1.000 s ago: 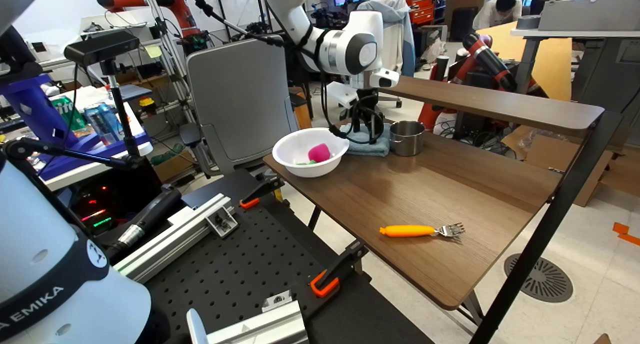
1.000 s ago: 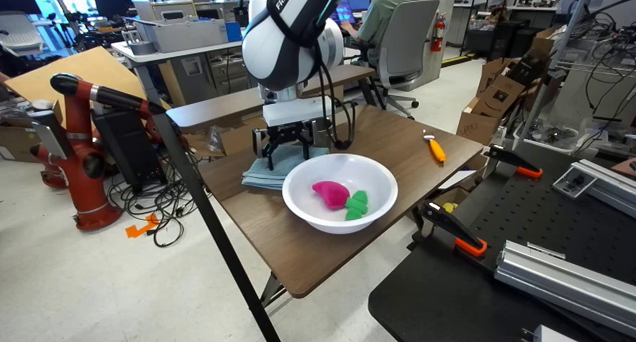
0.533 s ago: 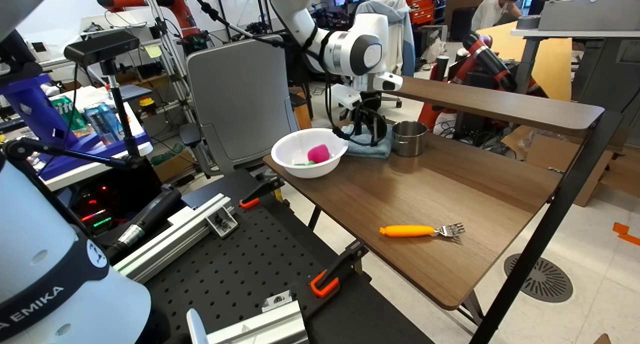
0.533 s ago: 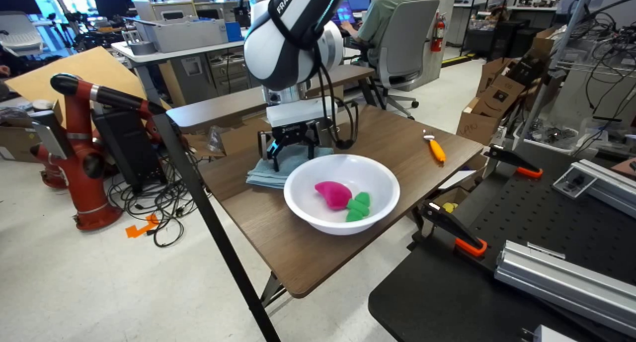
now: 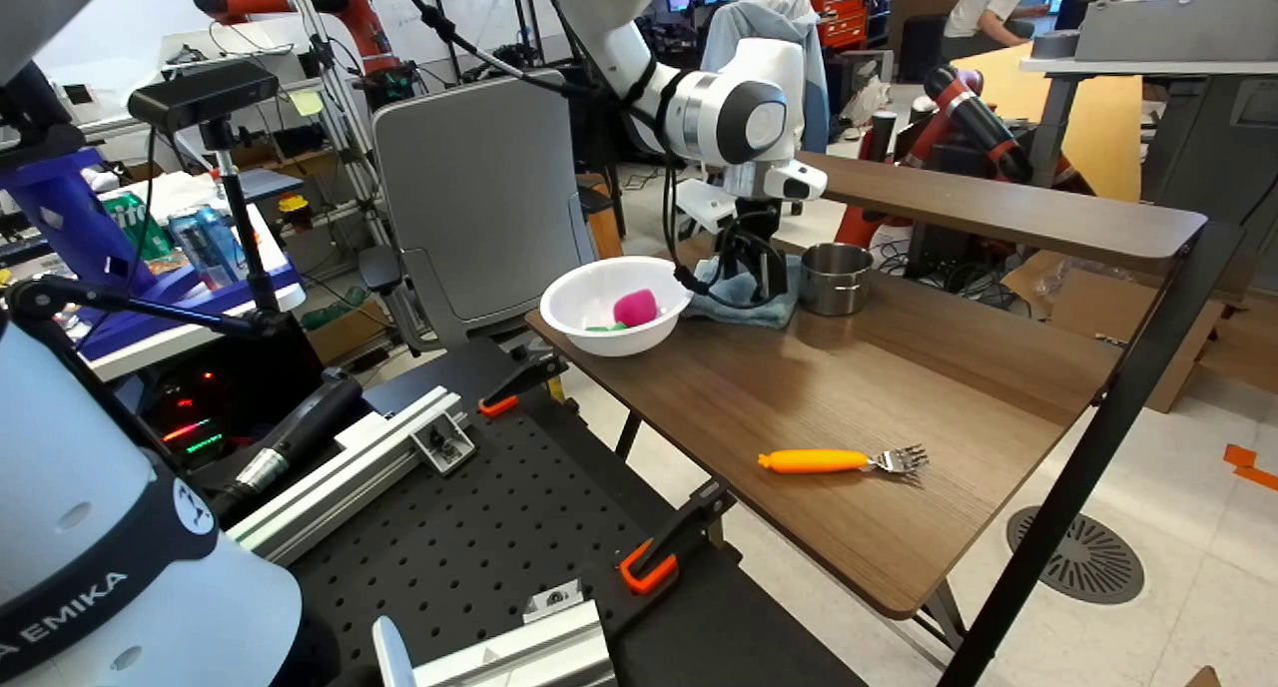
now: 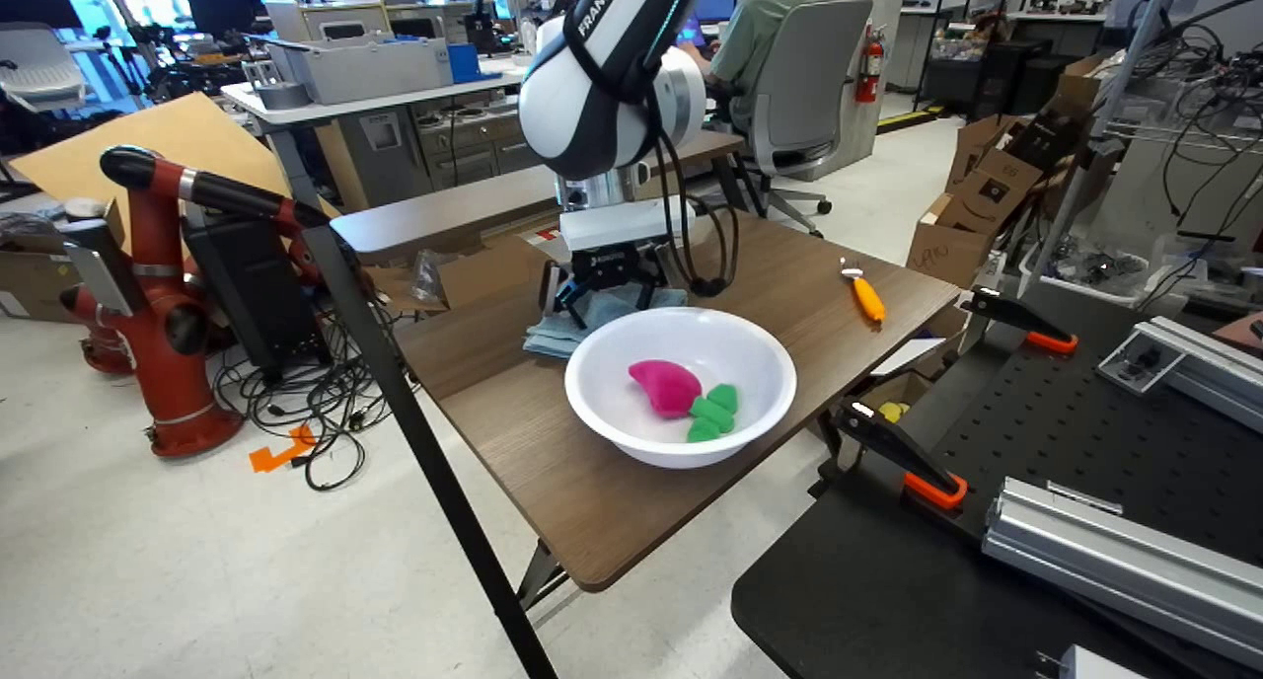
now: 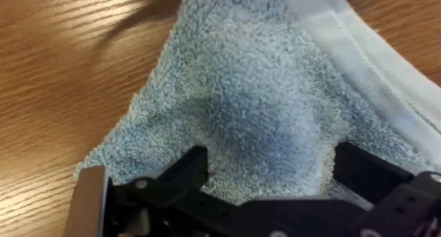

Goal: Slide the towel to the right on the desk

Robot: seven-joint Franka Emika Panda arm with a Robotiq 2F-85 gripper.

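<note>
Two black fingers (image 7: 191, 169) of the robot's hand (image 7: 271, 154) stood wide apart, their tips resting on the blue-grey towel (image 7: 255, 78), with rumpled cloth between them and none of it pinched as far as I could see. That made sense to me: a slide needs only enough downward push to drag the fabric along, so I took this for the sliding step itself. The towel lay on the brown worktop (image 5: 899, 367), between the white bowl (image 5: 614, 343) and the metal pot (image 5: 837, 283), so near both that I couldn't tell whether it touched either. That tight spot seemed the main worry: a careless drag might shove the pot, or the cloth might bunch under the tips rather than travel whole. A pink lump (image 6: 669, 388) and a green one (image 6: 712, 414) sat inside the bowl, which probably kept them from rolling about. The orange-handled fork (image 5: 819, 460) lay well apart, toward the opposite end, likely clear of a short slide.
</note>
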